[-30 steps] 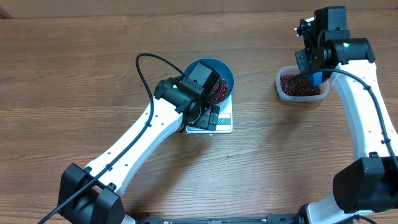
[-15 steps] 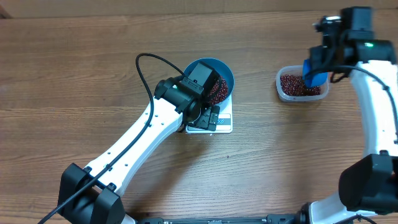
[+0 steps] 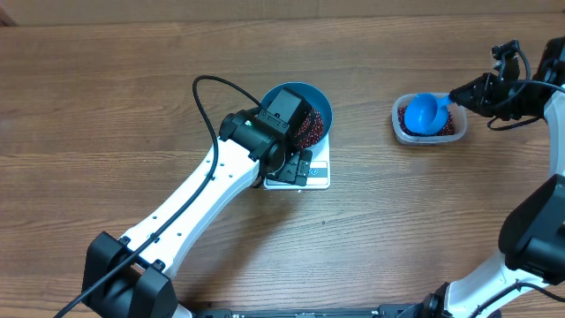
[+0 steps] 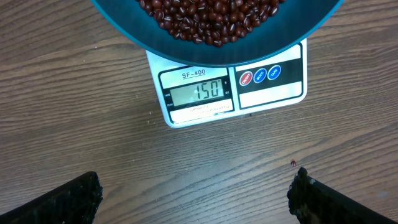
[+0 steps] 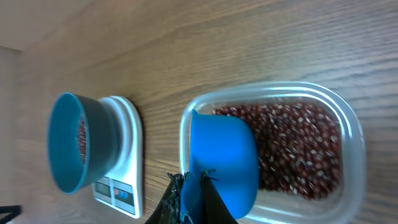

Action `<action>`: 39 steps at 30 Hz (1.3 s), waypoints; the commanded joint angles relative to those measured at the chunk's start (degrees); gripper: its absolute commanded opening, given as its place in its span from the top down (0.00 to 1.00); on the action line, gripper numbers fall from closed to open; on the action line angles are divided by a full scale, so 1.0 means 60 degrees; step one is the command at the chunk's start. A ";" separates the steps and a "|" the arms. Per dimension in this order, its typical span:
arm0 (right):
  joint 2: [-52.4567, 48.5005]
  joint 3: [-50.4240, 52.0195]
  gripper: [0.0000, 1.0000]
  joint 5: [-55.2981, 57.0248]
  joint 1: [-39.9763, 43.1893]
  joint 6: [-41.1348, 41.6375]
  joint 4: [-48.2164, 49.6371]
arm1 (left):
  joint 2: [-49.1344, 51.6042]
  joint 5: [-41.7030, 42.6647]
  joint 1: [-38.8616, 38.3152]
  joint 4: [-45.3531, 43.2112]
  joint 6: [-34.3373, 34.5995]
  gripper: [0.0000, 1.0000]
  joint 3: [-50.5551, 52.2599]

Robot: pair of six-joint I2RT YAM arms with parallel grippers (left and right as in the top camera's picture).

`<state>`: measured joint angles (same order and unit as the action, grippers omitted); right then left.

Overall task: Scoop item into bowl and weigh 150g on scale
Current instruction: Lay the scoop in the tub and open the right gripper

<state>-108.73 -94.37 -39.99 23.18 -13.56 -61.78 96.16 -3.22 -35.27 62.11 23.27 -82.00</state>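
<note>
The blue bowl (image 3: 321,102) stands on the white scale (image 3: 320,170), holding a heap of dark red-brown beans (image 4: 211,18). The scale (image 4: 273,87) display reads 150. My left gripper (image 4: 196,199) hangs open above bare wood just in front of the scale, with nothing between its fingers; it shows from overhead too (image 3: 296,166). My right gripper (image 5: 199,186) is shut on the handle of a small blue scoop (image 5: 224,155). From above, the scoop (image 3: 425,112) looks empty and sits over the clear tub's (image 3: 397,124) left half.
The clear plastic tub (image 5: 348,118) at the right holds more beans (image 5: 298,149). One stray bean (image 4: 293,163) lies on the wood near the scale. A black cable (image 3: 205,97) loops from the left arm over the table.
The right arm has swung out to the right and turned the scoop from edge-on to lying open-side-up over the tub. The left arm, bowl and scale have not moved.
</note>
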 commanded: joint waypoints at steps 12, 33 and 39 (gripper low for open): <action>-0.1475 -0.0069 0.90 -0.1279 0.0237 -0.0499 0.0514 | 0.0018 0.0033 -0.0062 -0.0007 0.0055 0.00 0.0051; -0.1472 -0.0557 0.00 -0.0087 0.0342 -0.0222 0.0929 | 0.0018 0.0033 -0.0062 -0.0007 0.0055 0.00 0.0051; -0.1472 -0.0590 0.00 0.1395 0.0346 0.0335 0.1290 | 0.0018 0.0033 -0.0062 -0.0007 0.0055 0.01 0.0051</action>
<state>-116.77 -96.12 -37.06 25.04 -13.41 -54.43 96.16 -3.22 -35.27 62.08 23.27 -82.00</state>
